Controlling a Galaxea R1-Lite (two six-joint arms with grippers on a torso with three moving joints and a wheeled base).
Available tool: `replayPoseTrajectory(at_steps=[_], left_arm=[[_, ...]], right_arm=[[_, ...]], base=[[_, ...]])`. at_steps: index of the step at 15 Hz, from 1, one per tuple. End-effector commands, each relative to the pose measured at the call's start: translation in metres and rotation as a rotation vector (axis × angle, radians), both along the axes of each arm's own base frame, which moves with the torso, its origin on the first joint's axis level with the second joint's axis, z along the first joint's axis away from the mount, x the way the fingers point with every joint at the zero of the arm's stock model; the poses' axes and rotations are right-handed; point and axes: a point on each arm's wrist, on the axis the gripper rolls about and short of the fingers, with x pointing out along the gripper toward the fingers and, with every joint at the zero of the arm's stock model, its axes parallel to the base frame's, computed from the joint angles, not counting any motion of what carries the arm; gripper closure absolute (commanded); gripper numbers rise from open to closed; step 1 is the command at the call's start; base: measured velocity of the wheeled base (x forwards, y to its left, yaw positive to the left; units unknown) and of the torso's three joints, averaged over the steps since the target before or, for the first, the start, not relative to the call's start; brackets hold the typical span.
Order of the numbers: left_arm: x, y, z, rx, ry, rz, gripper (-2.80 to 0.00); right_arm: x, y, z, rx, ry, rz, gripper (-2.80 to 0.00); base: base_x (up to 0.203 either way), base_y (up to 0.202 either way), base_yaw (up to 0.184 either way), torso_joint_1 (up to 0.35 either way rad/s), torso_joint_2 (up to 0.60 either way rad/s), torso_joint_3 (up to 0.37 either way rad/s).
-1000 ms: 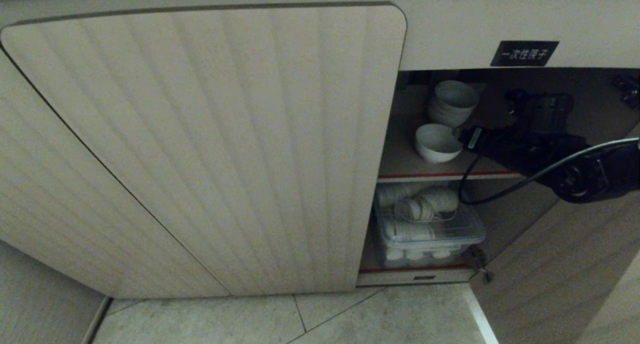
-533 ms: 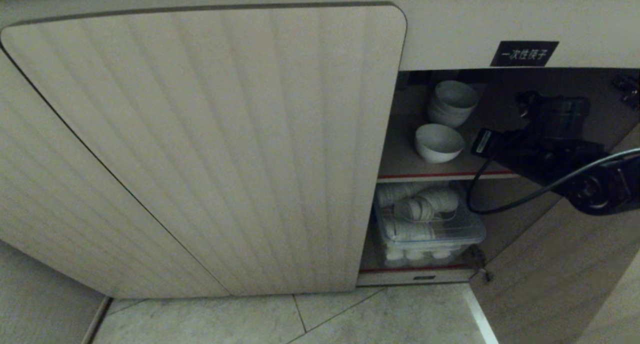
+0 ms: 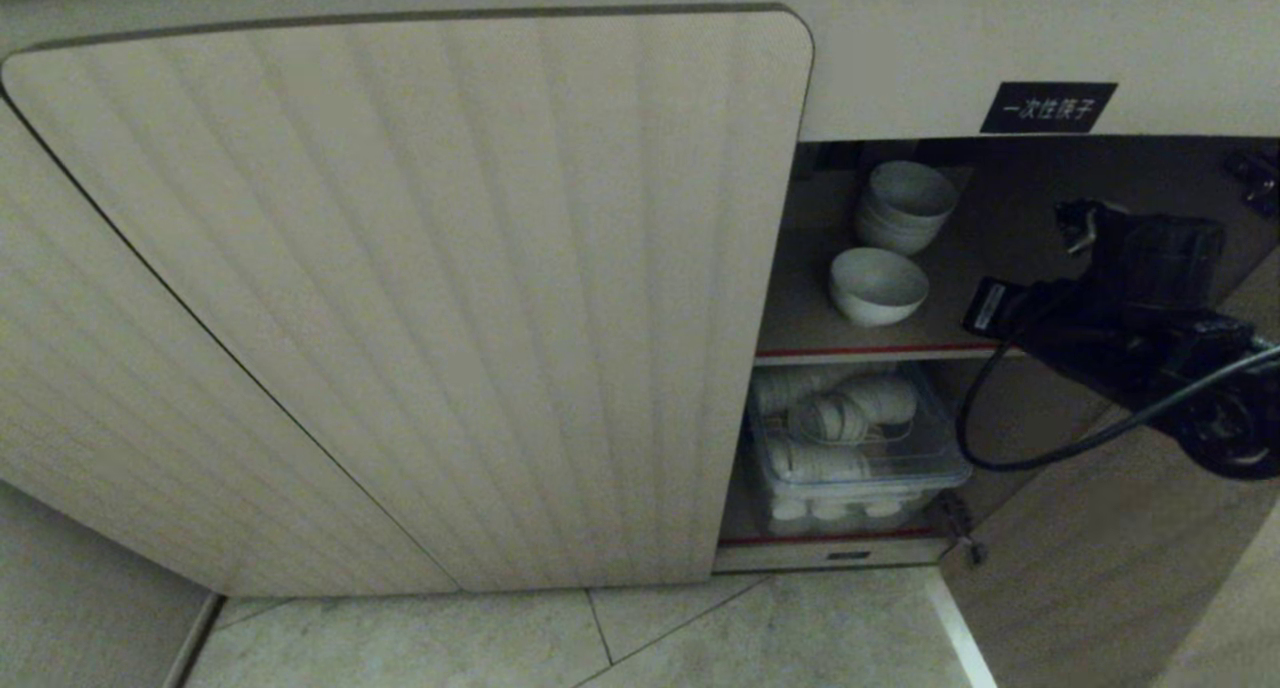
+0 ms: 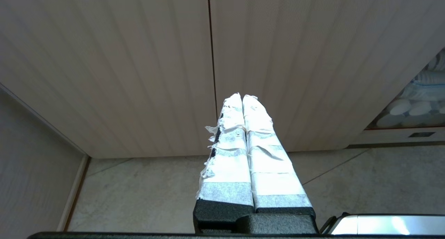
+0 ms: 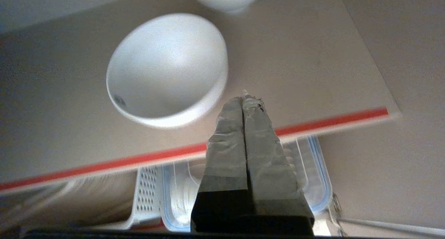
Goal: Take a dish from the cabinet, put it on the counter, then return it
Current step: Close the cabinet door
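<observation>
Nearest to us is the pale tiled floor (image 3: pixel 700 633), which runs up to the foot of the cabinet (image 3: pixel 420 298). Our left gripper (image 4: pixel 242 97) hangs low in front of the fluted doors, its taped fingers (image 4: pixel 229 155) pressed flat together with nothing between them. It is well apart from the open part of the cabinet, which shows only at the edge of its wrist view.

Further in, our right gripper (image 5: pixel 245 95) sits at the mouth of the open compartment, on the right side of the head view, where only the dark arm (image 3: pixel 1120 318) and its looping black cable (image 3: pixel 1000 448) can be made out. From the wrist view we see its fingers clenched tight against each other, empty, with the tips over the shelf just inside the red front edge (image 5: pixel 326 122).

The bowl (image 3: pixel 878 285) stands upright on that upper shelf (image 3: pixel 800 318), near the gripper tips but not touching them, a clear strip of bare shelf lying between. Its mouth faces up and it rests alone.

Below the shelf, in the lower compartment, sits a clear plastic box (image 3: pixel 860 463) with a blue-rimmed lid, filled with white dishes and cups, and a white perforated basket (image 5: pixel 147 187) beside it.

Behind the single bowl, deeper on the upper shelf, is a stack of bowls (image 3: pixel 905 206). Above the opening, on the cabinet's face, is a small black label (image 3: pixel 1048 107) with white characters.
</observation>
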Motion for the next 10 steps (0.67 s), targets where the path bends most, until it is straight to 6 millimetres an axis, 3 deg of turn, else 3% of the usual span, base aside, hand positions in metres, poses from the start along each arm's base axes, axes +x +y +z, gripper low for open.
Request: replayPoseTrajectory(at_steps=[1,10], left_arm=[[0.0,0.0,0.0,0.0,-0.001,0.0,0.0],[0.0,0.0,0.0,0.0,-0.001,0.0,0.0]], right_arm=[[-0.01,-0.002,0.003,0.005,-0.014,-0.002,0.0],[-0.047,-0.01,0.006,0.009,-0.014,-0.003,0.0]], base=[[0.0,0.0,0.0,0.0,0.0,0.0],[0.0,0.0,0.0,0.0,0.0,0.0]])
